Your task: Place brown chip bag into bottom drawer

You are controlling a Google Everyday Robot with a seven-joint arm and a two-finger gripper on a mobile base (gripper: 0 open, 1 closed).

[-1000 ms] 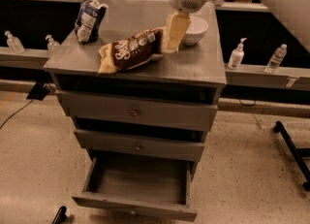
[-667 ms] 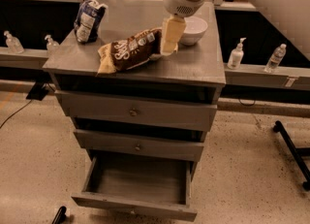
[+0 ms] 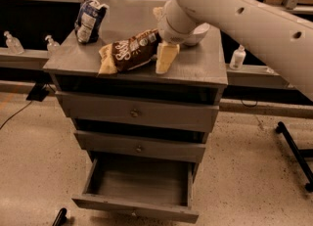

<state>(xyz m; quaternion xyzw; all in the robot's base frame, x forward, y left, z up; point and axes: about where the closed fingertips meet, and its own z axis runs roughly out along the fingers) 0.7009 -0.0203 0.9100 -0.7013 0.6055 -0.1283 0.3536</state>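
Observation:
The brown chip bag [image 3: 128,52] lies on top of the grey cabinet [image 3: 195,68], near the front edge, with its tan left end hanging close to the edge. My gripper [image 3: 164,54] is at the bag's right end, touching or just beside it, low over the cabinet top. The white arm [image 3: 244,19] reaches in from the upper right. The bottom drawer [image 3: 139,183] is pulled out wide and its box interior holds nothing. The two shallower drawers above it are shut.
A dark blue and white bag [image 3: 89,18] stands at the cabinet top's back left. A white bowl [image 3: 198,33] is mostly hidden behind the arm. Small bottles [image 3: 13,42] stand on a ledge at the left, and another bottle [image 3: 237,56] at the right. A black stand leg [image 3: 293,146] lies on the floor at the right.
The arm has swung lower and further over the cabinet top, hiding most of the bowl. The brown chip bag stays in about the same place.

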